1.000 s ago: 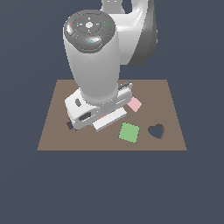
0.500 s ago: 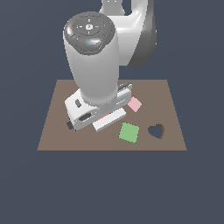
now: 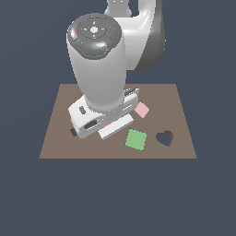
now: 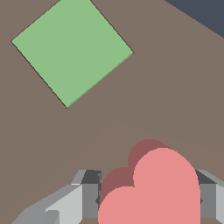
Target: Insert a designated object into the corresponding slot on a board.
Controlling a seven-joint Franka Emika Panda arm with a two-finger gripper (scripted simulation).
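In the wrist view the end effector (image 4: pixel 148 199) has one grey finger (image 4: pixel 89 194) on each side of the salmon-red heart (image 4: pixel 153 192), and the jaws are closed on it, the heart sitting between them over the brown board (image 3: pixel 55 133). In the exterior view, left to right: the arm (image 3: pixel 99 69), a green square (image 3: pixel 136 139), a pale pink tile (image 3: pixel 142 109), then the heart-shaped slot (image 3: pixel 164 138), well apart from the arm.
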